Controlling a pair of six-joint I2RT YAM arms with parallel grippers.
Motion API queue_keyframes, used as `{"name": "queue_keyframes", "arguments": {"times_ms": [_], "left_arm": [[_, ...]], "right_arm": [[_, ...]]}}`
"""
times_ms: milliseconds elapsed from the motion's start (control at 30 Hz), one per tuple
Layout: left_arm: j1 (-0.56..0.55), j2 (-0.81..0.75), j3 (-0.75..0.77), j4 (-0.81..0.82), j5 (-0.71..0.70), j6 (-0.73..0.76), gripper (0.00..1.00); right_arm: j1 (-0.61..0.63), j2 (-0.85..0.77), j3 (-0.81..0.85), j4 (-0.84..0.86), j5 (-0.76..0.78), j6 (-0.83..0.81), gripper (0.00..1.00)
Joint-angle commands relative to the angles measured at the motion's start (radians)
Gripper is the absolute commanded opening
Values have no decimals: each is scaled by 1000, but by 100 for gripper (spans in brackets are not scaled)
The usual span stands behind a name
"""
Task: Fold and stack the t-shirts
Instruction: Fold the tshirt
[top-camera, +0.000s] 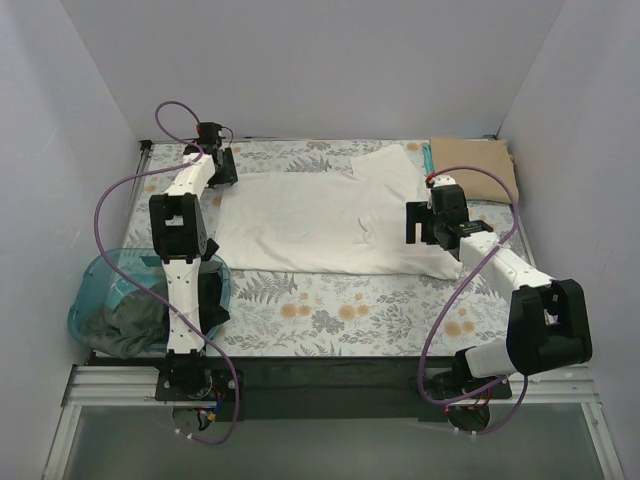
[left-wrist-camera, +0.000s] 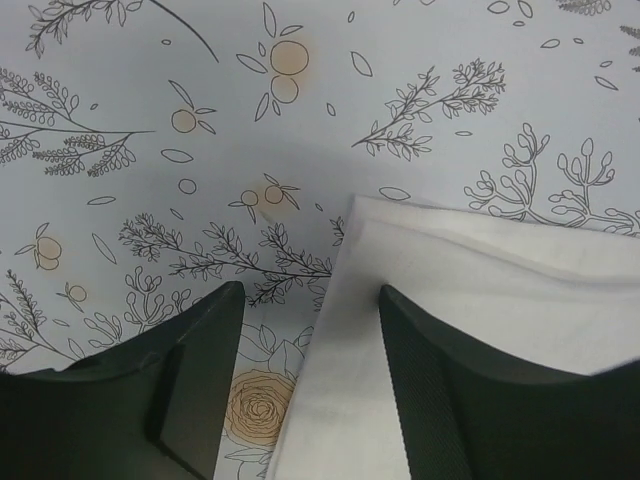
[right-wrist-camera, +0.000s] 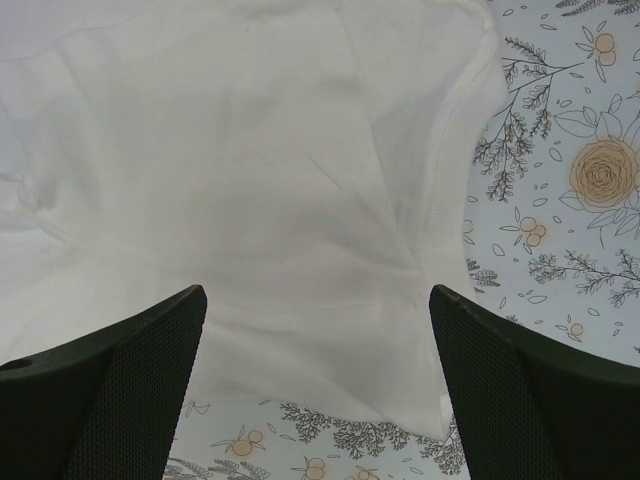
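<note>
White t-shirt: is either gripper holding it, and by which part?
Nothing held yet. The left gripper straddles the white t-shirt edge, jaws apart; the right gripper is open above it.

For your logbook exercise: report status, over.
Left fingers open, straddling edge of white shirt. Right fingers open over same shirt. Shirt spread out, unstacked. Nothing blocking.

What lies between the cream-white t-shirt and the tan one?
A narrow teal strip, apparently cloth, against the tan t-shirt; top external view.
</note>
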Motion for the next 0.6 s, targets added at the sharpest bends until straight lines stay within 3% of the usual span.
{"name": "queue_keyframes", "arguments": {"times_ms": [0, 567], "left_arm": [[5, -3, 9, -38, -65, 43, 52], [10, -46, -1, 47, -2, 129, 47]], "right_arm": [[-7, 7, 4, 29, -11, -3, 98], [-9, 62, 28, 28, -11, -3, 98]]}}
